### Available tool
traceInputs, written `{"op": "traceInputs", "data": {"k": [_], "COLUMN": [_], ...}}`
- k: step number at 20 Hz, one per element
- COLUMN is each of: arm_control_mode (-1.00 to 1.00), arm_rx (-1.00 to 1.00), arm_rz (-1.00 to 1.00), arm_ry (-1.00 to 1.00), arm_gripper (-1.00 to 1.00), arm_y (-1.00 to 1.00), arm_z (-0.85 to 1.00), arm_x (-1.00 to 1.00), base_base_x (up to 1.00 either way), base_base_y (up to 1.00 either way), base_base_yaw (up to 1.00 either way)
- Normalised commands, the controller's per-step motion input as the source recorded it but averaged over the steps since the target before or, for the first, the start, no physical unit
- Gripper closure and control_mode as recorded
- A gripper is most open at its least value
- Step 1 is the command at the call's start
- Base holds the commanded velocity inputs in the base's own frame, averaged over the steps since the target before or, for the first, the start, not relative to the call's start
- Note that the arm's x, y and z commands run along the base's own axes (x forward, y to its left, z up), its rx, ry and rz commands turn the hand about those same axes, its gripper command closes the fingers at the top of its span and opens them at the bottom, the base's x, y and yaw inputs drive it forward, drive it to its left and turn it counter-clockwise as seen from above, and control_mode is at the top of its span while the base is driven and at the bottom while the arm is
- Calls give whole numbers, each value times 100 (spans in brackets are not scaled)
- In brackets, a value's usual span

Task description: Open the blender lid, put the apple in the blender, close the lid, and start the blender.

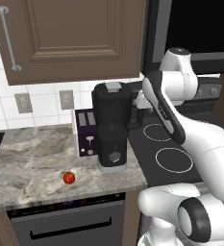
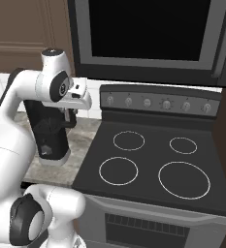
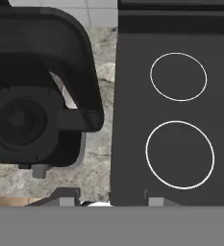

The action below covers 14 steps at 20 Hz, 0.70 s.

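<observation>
Beside the stove, the blender waits with its lid still on.

From the left base view, the blender (image 1: 112, 126) stands on the surface (image 1: 31, 158) with the blender lid (image 1: 113, 87) seated on top; the apple (image 1: 69, 177) lies near the front edge, apart from the base. From the right base view, the arm hides much of the jar, and the fingers are hard to make out. In the hand view, the jar's handle (image 3: 87, 86) curves below and the fingers (image 3: 68, 201) sit open, empty. Descending off-centre could catch that handle and shove the blender.
</observation>
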Motion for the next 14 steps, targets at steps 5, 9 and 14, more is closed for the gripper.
{"op": "traceInputs", "data": {"k": [5,9,14], "arm_control_mode": [-100,-100,-100], "arm_rx": [0,-13,-7], "arm_rz": [0,1,0], "arm_ry": [0,-18,-24], "arm_gripper": [-100,-100,-100], "arm_y": [0,66,73], "arm_z": [0,4,82], "arm_x": [-17,-54,-34], "base_base_x": [0,0,0], "base_base_y": [0,0,0], "base_base_yaw": [0,0,0]}}
